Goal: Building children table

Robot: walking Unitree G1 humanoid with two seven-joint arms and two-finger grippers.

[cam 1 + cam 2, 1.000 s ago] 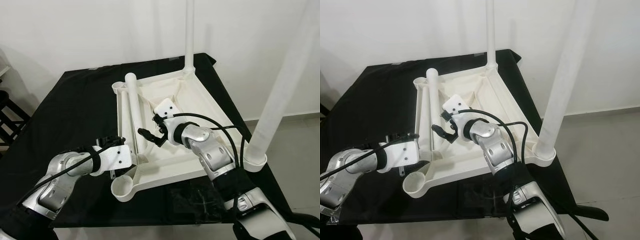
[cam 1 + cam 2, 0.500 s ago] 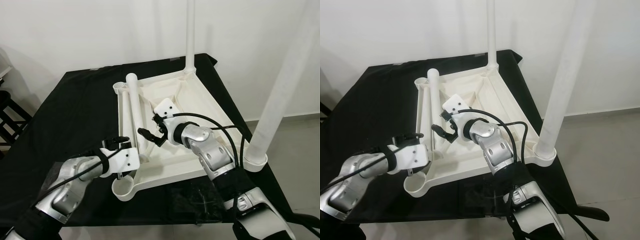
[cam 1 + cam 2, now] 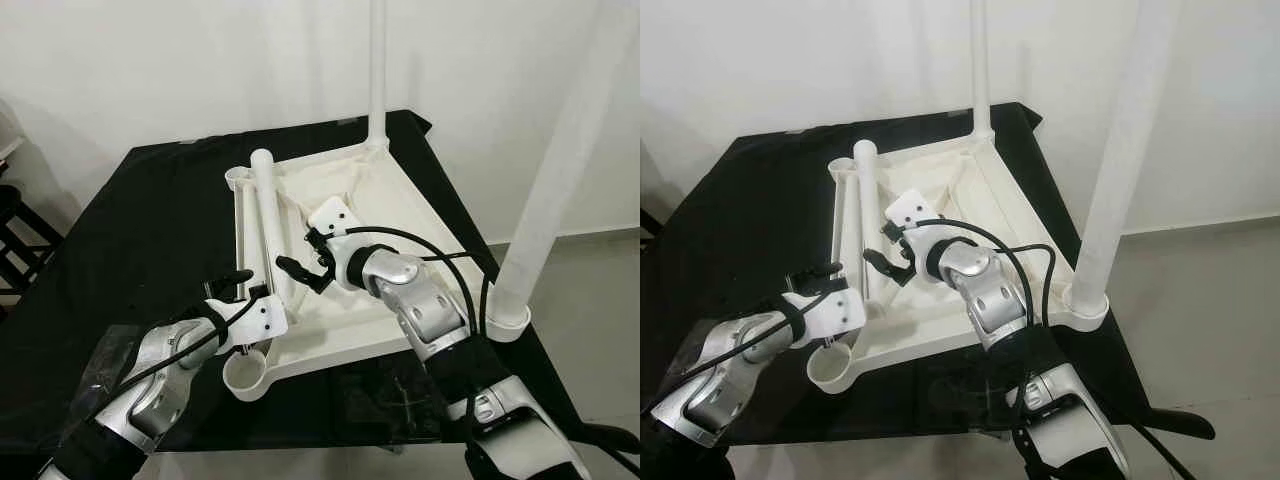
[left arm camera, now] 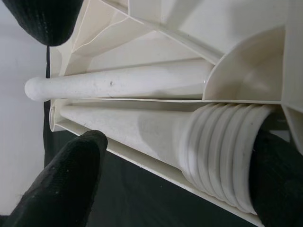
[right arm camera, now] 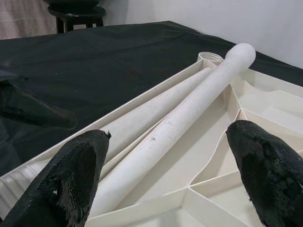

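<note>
The white table top lies upside down on the black table. Two white legs stand screwed in, one at the far corner and one at the near right corner. Two loose legs lie side by side along its left rim. My right gripper hovers open just above their middle, with the legs below its fingertips. My left gripper is open at the legs' near end, by the threaded end. The empty corner socket sits just below it.
A dark stool stands off the table's left side. Clear plastic wrap lies at the table's near edge, and more lies under my left arm. A white wall is close behind, with open floor at right.
My left arm has swung in toward the table top's near left corner, bringing its gripper up to the loose legs' near end. The right arm has stayed put.
</note>
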